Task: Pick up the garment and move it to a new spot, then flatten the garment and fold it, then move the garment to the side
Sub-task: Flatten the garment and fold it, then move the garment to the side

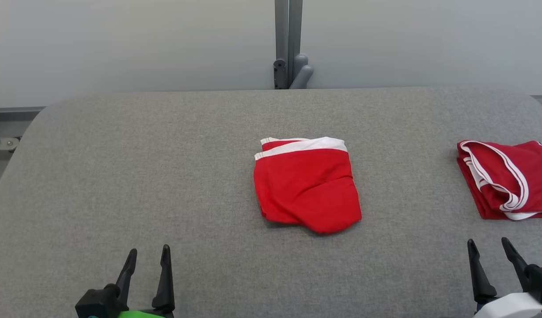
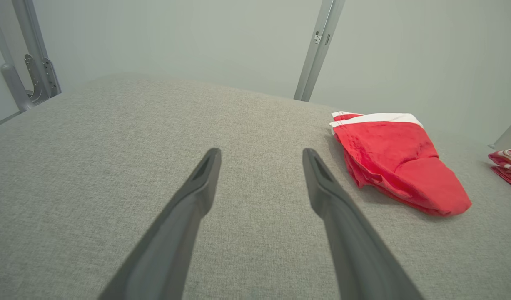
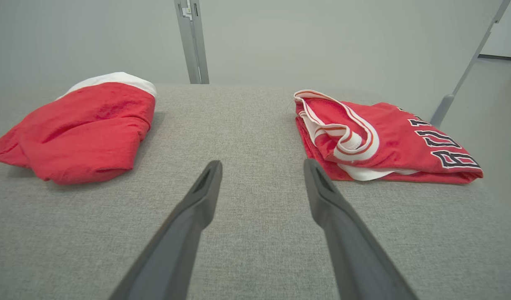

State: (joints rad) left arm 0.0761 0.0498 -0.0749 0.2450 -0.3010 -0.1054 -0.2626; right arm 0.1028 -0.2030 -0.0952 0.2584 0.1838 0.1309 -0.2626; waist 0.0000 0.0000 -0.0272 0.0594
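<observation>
Step in hand: judged to be the last one, moving the piece aside. Red soft-cloth garment (image 1: 306,185) (shorts, by the white waistband) lies as a compact, roughly square packet with its layers stacked, so flattening and folding look done. It could equally be a fresh start; the frames alone do not settle it.

Left end effector (image 1: 149,249): two long dark fingers spread wide, nothing between them, low over bare worktop. Right end effector (image 1: 488,240): likewise spread wide and empty.

Position: garment lies ahead and to the right of the left end effector, ahead and to the left of the right one, well apart from both. Ahead-right of the right end effector, near it, lies a folded red jersey with white trim and black lettering (image 1: 505,179), apart from the garment.

Next move, as I judge it: one end effector reaches forward and inward, straddles a packet edge and pinches all layers together so the fold holds in transit. The near edge is rounded and puffy, not creased; a shallow pinch may catch the top layer alone.

Materials: garment matte, soft, faintly wrinkled; waistband a smoother flat band. Jersey trim striped, curling up at the neck. Grey woven-fabric worktop (image 1: 120,176), coarse weave, rounded far corners; some friction expected, so lift rather than drag.
</observation>
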